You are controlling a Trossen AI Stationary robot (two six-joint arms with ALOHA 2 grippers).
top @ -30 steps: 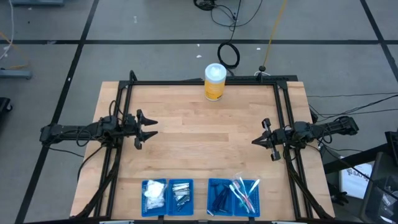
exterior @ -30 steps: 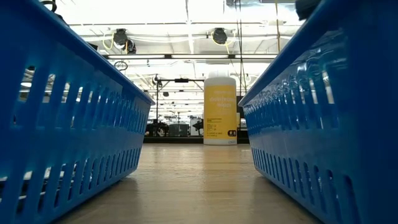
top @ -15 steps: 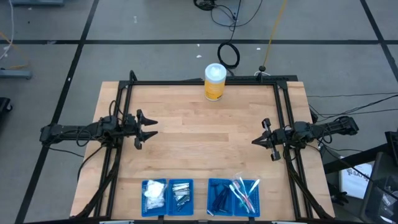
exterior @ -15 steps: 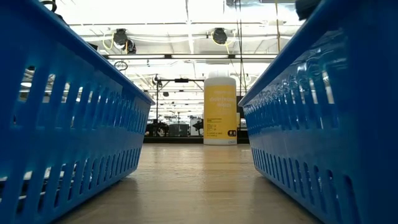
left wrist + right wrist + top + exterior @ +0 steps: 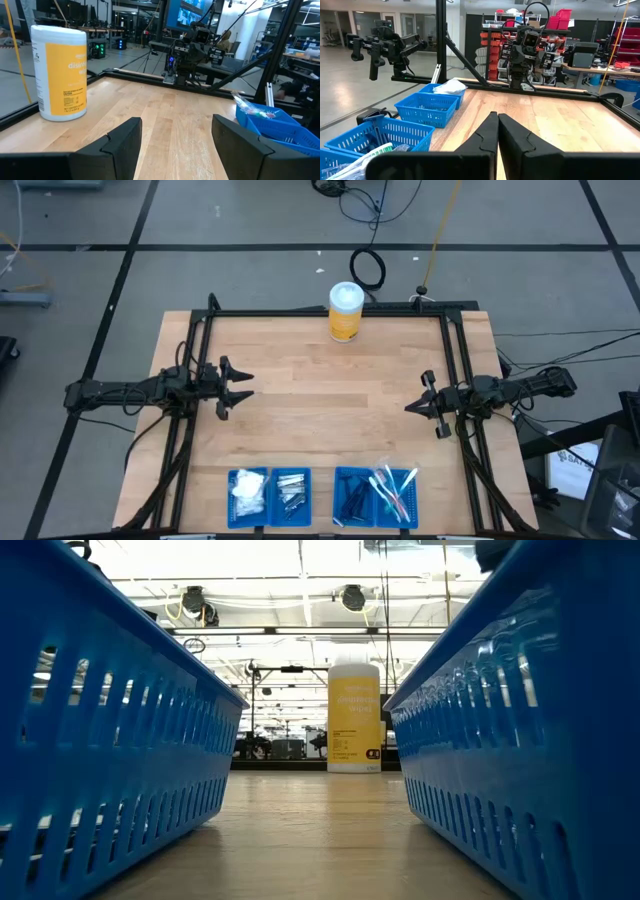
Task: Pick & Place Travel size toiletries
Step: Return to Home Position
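Observation:
The toiletries lie sorted in blue trays along the table's near edge: white packets [image 5: 248, 494], silver tubes [image 5: 291, 491], dark blue sticks [image 5: 352, 499] and clear-wrapped brushes [image 5: 395, 486]. The right wrist view also shows the packets [image 5: 449, 87] and the brushes [image 5: 367, 154]. My left gripper [image 5: 240, 388] [image 5: 175, 145] hovers open over the table's left side, far from the trays. My right gripper [image 5: 410, 407] [image 5: 497, 131] is shut and hovers over the right side. Neither holds anything.
A tall yellow canister with a white lid [image 5: 345, 311] [image 5: 59, 72] [image 5: 354, 715] stands at the middle of the far edge. In the low view, blue tray walls [image 5: 110, 740] flank a strip of bare wood. A black frame rail [image 5: 320, 313] borders the table.

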